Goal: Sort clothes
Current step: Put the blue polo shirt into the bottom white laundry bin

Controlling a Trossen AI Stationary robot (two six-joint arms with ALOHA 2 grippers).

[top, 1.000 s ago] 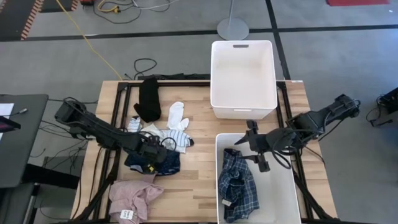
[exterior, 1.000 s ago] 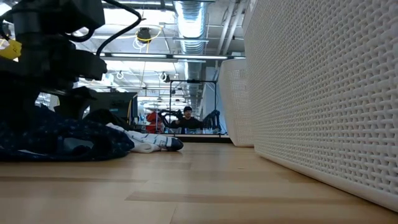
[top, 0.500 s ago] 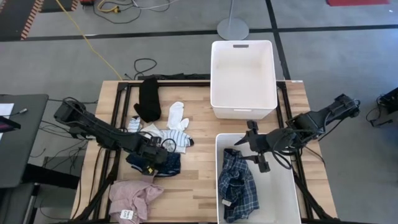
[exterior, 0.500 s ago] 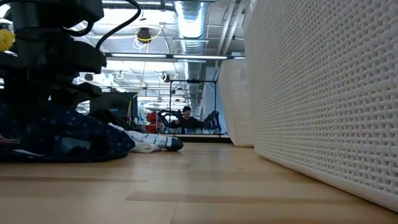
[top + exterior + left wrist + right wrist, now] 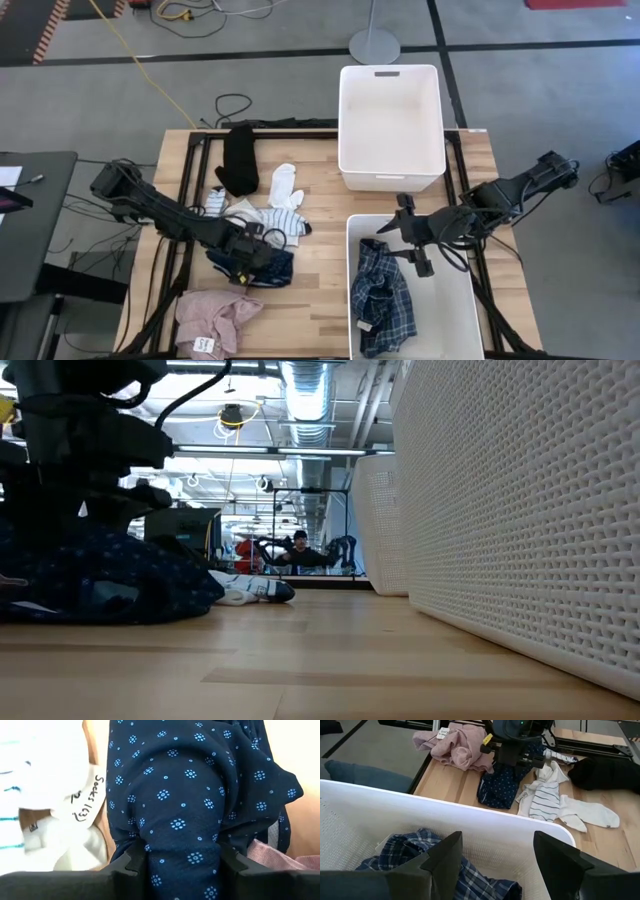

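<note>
White plastic forms both bins. The near bin (image 5: 470, 300) holds the blue plaid shirt (image 5: 385, 297), crumpled against its left wall; the far bin (image 5: 390, 120), just beyond it, has nothing visible inside. The right gripper (image 5: 412, 245) hangs over the near bin's far left corner, above the shirt, fingers spread and holding nothing. To the left of the near bin, on the wooden table (image 5: 320, 275), the left gripper (image 5: 250, 258) is clamped on a bunched fold of the navy dotted piece (image 5: 190, 800), which bulges up between its fingers (image 5: 127, 865). Beside that piece, farther from the near bin's front, lie the white and striped socks (image 5: 278, 212) and beyond them the black piece (image 5: 239, 158). The pink piece (image 5: 215, 318) lies at the table's near edge, left of the near bin.
</note>
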